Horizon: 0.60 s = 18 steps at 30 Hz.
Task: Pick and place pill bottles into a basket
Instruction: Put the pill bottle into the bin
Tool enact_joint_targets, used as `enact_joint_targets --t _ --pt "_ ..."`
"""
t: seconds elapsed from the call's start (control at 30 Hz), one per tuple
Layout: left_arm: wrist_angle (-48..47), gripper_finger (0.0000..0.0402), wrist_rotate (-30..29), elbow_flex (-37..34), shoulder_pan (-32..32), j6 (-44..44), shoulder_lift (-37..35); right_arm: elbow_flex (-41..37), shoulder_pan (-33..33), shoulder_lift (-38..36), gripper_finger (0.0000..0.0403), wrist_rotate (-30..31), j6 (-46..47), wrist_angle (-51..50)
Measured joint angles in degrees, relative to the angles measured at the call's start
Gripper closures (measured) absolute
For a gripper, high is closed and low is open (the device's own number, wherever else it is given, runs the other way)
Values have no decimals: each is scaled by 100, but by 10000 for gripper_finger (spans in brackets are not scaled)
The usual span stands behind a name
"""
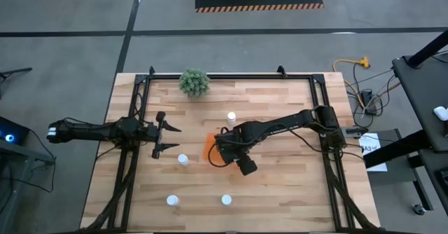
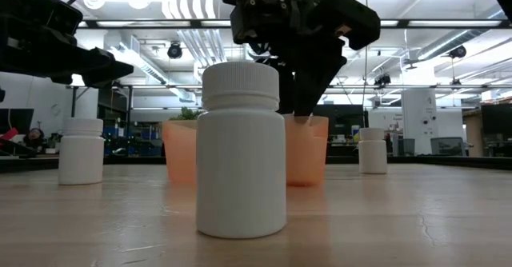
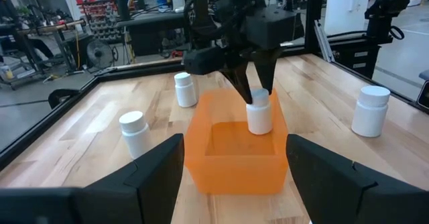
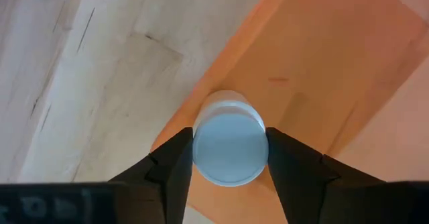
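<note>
Pale wood planks carry it all, and on the left the left gripper (image 1: 170,138) hangs with its jaws wide apart and empty, the orange basket (image 3: 234,143) straight ahead of them. At the right, the right gripper (image 4: 229,158) has its jaws set against a pill bottle (image 4: 230,147) at the cap, low inside the basket — whether they grip or have slackened I cannot tell. Smooth, rigid white plastic, round and probably light and slippery — best pinched across the ribbed cap, I'd say; four more stand loose on the table.

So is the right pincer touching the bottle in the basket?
Yes. In the right wrist view the right pincer brackets the bottle inside the basket, its tips against both sides of the cap.
</note>
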Motion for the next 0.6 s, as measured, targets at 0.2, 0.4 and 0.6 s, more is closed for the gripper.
enact_joint_targets --t 0.2,0.4,0.6 --pt "0 157 -1 0 1 0 1 4 -9 31 196 29 21 -39" --pt "2 157 -1 0 2 0 -2 4 -17 13 188 28 38 -90" --pt "0 157 0 0 2 0 0 4 -17 -162 186 82 32 -171"
